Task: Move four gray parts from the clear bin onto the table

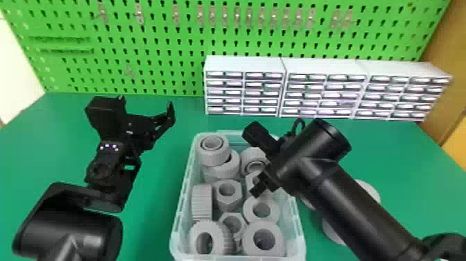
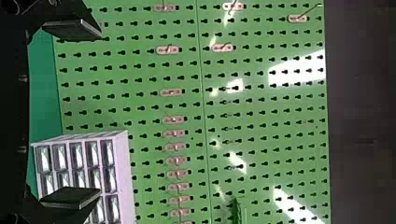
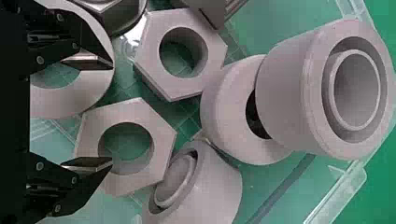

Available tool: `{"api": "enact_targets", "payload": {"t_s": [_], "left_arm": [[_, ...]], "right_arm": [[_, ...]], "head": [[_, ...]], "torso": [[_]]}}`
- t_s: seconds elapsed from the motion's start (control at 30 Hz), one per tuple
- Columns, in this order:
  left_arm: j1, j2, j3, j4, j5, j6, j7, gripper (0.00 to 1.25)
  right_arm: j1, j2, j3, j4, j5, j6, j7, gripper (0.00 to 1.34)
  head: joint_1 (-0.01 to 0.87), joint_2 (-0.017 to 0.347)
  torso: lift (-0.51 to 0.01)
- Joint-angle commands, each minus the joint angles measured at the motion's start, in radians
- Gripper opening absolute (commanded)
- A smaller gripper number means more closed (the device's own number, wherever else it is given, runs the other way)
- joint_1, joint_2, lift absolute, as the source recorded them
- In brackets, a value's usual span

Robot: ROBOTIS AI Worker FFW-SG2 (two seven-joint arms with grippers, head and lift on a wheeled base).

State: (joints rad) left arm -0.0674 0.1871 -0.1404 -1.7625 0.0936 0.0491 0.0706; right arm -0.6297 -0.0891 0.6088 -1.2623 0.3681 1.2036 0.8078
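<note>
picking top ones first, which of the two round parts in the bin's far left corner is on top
The ring with an inner rim, nearest the corner; it partly covers the lower ring.

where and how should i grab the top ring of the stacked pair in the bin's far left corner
I'd grip the outer wall of the top ring from above, fingers on opposite sides: it rests on the lower ring, opening facing up. The clear bin is close on its outer side, so clearance may be tight there.
</note>
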Motion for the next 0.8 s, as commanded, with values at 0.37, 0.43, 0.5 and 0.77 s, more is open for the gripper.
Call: {"api": "enact_targets", "payload": {"t_s": [0.37,0.43,0.5,0.77], "left_arm": [[-0.002,0.0,-0.001,0.0,0.002,0.0,0.0,1.14],[-0.002,0.0,-0.001,0.0,0.002,0.0,0.0,1.14],[-0.002,0.0,-0.002,0.0,0.0,0.0,0.0,1.14],[0.0,0.0,-0.001,0.0,0.002,0.0,0.0,1.14]], "right_arm": [[0.004,0.005,-0.027,0.084,-0.021,-0.082,-0.001,0.81],[0.001,0.005,-0.029,0.092,-0.021,-0.09,-0.001,0.81],[-0.001,0.006,-0.031,0.093,-0.021,-0.098,-0.001,0.81],[-0.036,0.009,0.002,0.093,-0.023,-0.114,-0.001,0.81]], "head": [[0.678,0.034],[0.678,0.034],[0.678,0.034],[0.678,0.034]], "torso": [[-0.05],[-0.05],[-0.05],[-0.05]]}}
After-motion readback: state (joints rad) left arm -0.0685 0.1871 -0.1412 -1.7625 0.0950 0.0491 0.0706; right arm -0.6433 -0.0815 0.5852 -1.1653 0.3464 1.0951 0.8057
